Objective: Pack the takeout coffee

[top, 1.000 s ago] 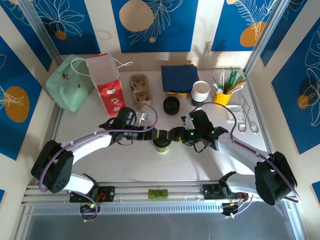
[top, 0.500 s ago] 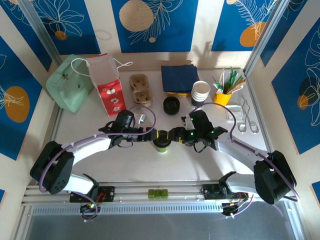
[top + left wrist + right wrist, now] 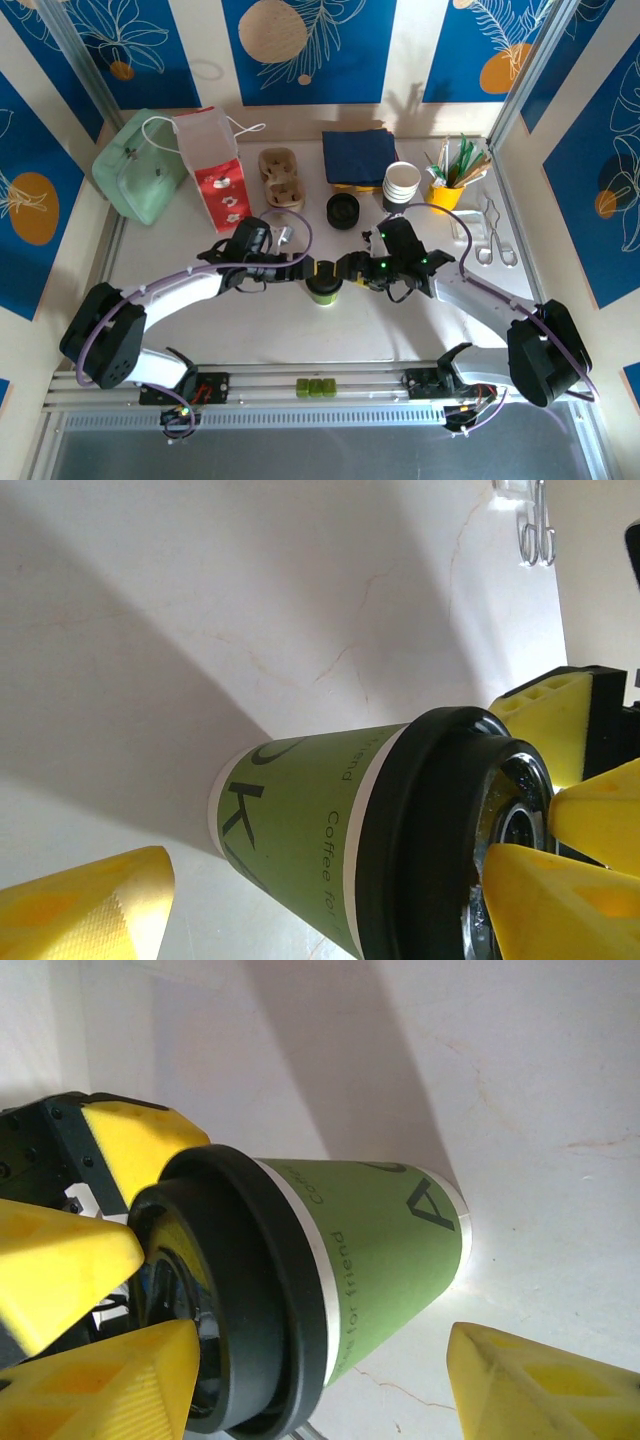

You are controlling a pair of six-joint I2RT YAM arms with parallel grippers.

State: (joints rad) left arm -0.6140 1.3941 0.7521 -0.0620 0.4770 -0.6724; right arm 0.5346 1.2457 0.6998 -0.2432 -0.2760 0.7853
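The takeout coffee [image 3: 323, 287] is a green paper cup with a black lid, standing upright mid-table between my arms. It fills much of the left wrist view [image 3: 320, 830] and the right wrist view [image 3: 370, 1260]. My left gripper [image 3: 305, 272] reaches in from the left, turned on its side and open. One yellow finger [image 3: 560, 900] lies over the lid, the other [image 3: 80, 910] is low and clear of the cup's base. My right gripper [image 3: 346, 270] comes from the right, also open. One finger [image 3: 110, 1390] is at the lid, the other [image 3: 540, 1380] is apart from the base.
Along the back stand a mint green bag [image 3: 140, 175], a red and white paper bag [image 3: 215, 180], a cardboard cup carrier [image 3: 280, 178], navy napkins [image 3: 358, 155], stacked white cups [image 3: 402, 185], a loose black lid [image 3: 343, 210], a yellow holder [image 3: 448, 192] and metal tongs [image 3: 490, 240].
The left arm has shifted very slightly. The cup and the right arm have stayed in place.
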